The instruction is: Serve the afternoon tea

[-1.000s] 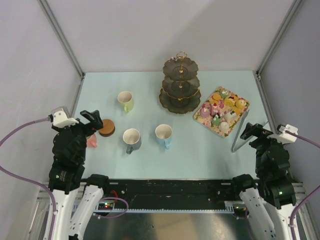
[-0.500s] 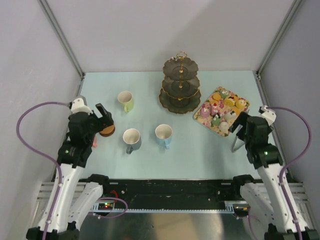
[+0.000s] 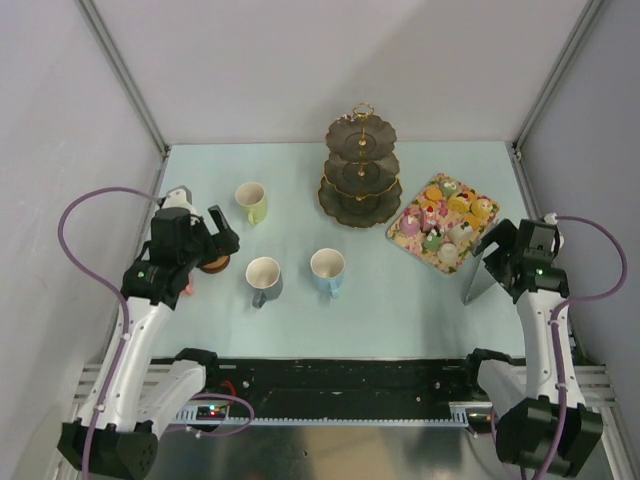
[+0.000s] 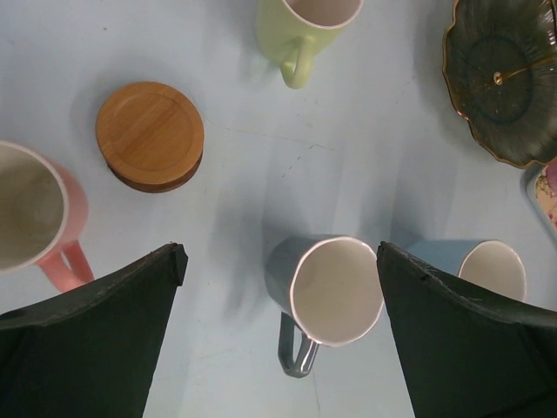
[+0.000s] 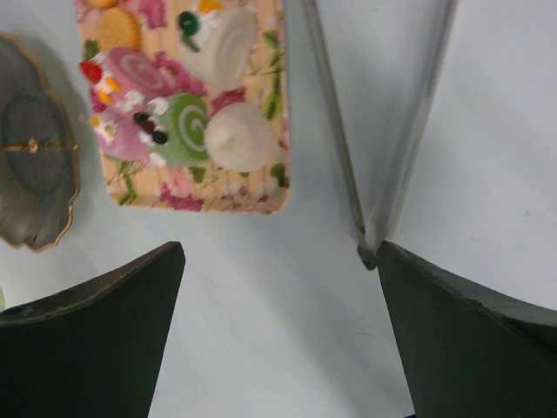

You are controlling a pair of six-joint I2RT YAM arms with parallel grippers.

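The dark gold-rimmed three-tier stand [image 3: 360, 170] stands at the back centre with bare tiers. Small colourful cakes [image 3: 445, 215] lie on a floral tray right of it; they also show in the right wrist view [image 5: 178, 122]. The yellow-green mug [image 3: 251, 202], grey mug [image 3: 264, 278] and blue mug [image 3: 328, 270] stand upright. The pink mug [image 4: 35, 218] is mostly hidden under my left arm in the top view. A stack of round brown coasters [image 4: 150, 135] lies beside it. My left gripper [image 4: 280, 257] is open and empty above the table near the coasters. My right gripper [image 5: 280, 252] is open and empty above the metal tongs.
Metal tongs [image 5: 383, 174] lie right of the floral tray [image 5: 226, 202], with their hinged end near my right finger. The tongs also show in the top view [image 3: 480, 270]. Frame posts and grey walls close in the light blue table on three sides.
Both arms have moved lower. My left gripper has moved toward the coasters and mugs. My right gripper has moved toward the tongs and tray. Nothing on the table moved.
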